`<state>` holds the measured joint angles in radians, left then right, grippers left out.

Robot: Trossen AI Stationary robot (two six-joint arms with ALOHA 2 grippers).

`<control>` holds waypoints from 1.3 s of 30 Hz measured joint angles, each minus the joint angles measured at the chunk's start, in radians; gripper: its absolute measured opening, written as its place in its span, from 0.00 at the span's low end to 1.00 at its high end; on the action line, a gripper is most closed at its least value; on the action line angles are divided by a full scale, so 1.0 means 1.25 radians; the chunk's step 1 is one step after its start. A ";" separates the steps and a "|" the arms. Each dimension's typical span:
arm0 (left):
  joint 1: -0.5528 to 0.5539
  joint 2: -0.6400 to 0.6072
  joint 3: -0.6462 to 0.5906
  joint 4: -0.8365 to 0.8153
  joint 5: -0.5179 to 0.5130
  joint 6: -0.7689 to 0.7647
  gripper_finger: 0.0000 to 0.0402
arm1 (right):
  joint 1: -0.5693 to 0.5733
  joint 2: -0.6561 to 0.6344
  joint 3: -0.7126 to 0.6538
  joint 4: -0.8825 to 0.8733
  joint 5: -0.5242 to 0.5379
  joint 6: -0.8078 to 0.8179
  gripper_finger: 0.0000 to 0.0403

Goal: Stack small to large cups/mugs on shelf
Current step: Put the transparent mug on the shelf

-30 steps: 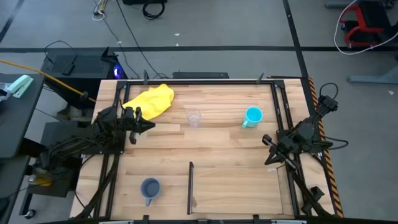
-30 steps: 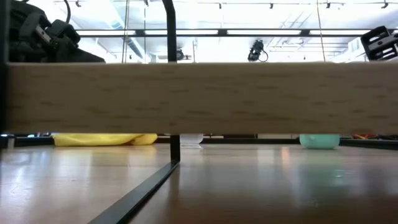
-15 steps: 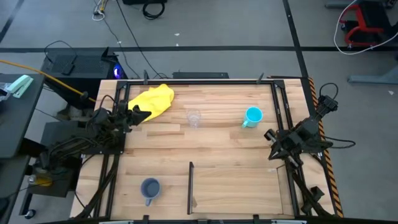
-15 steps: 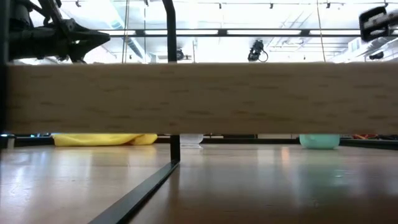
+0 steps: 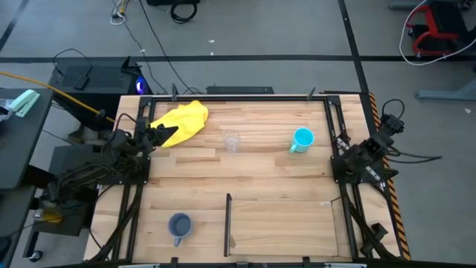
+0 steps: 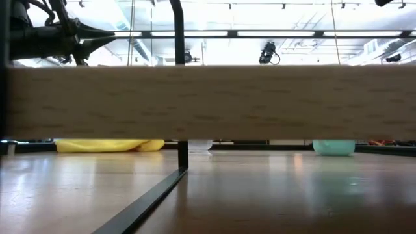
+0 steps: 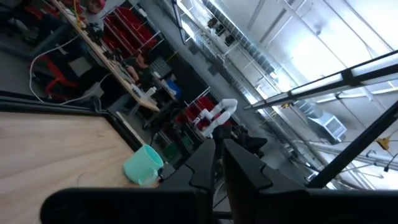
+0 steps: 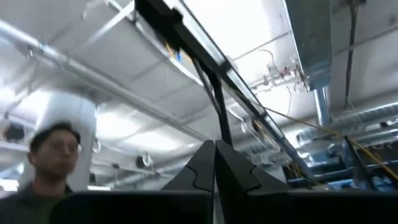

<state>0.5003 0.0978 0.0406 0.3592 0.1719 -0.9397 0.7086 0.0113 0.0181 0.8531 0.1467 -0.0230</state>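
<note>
A small clear cup (image 5: 232, 141) stands on the wooden surface at far centre. A cyan handled mug (image 5: 301, 139) stands to its right and also shows in the left wrist view (image 7: 144, 165). A grey-blue handled mug (image 5: 179, 225) stands near the front left, left of the thin dark divider (image 5: 227, 222). My left gripper (image 5: 165, 133) is shut and empty, raised by the table's left edge beside a yellow cloth (image 5: 181, 120). My right gripper (image 5: 340, 147) is shut and empty at the right edge, tipped up toward the ceiling (image 8: 214, 163).
Black frame rails (image 5: 332, 126) run along the table's sides. A wide wooden plank (image 6: 208, 101) crosses the low view and hides the upper parts of the cups. A person (image 8: 53, 155) shows in the room in the right wrist view.
My left gripper has drawn back toward the table's left and far edges, to the yellow cloth's edge. My right gripper has drawn back toward the right edge, risen and tipped upward. The cups and mugs have not moved.
</note>
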 joint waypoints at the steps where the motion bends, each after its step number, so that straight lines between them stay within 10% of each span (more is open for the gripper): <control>1: 0.000 0.000 0.000 0.001 0.000 0.000 0.09 | 0.000 0.000 0.000 0.013 0.000 0.015 0.05; 10: 0.000 0.000 0.000 0.026 -0.006 -0.033 0.07 | 0.000 0.000 0.063 0.046 0.067 0.000 0.05; 19: 0.000 0.000 0.000 0.026 -0.011 -0.030 0.09 | 0.000 0.109 0.335 -0.151 0.626 0.010 0.05; 29: 0.000 0.000 0.000 0.026 -0.011 -0.028 0.06 | -0.004 0.464 0.754 -0.540 0.867 0.004 0.05; 34: 0.000 0.000 0.000 0.026 -0.011 -0.027 0.08 | -0.074 0.595 0.943 -0.780 0.876 0.124 0.04; 39: 0.000 0.000 0.000 0.026 -0.011 -0.027 0.09 | -0.232 0.673 1.079 -1.063 0.670 0.344 0.01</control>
<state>0.5001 0.0978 0.0410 0.3916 0.1581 -0.9730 0.4190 0.8519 1.3666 -0.4752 0.9837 0.4076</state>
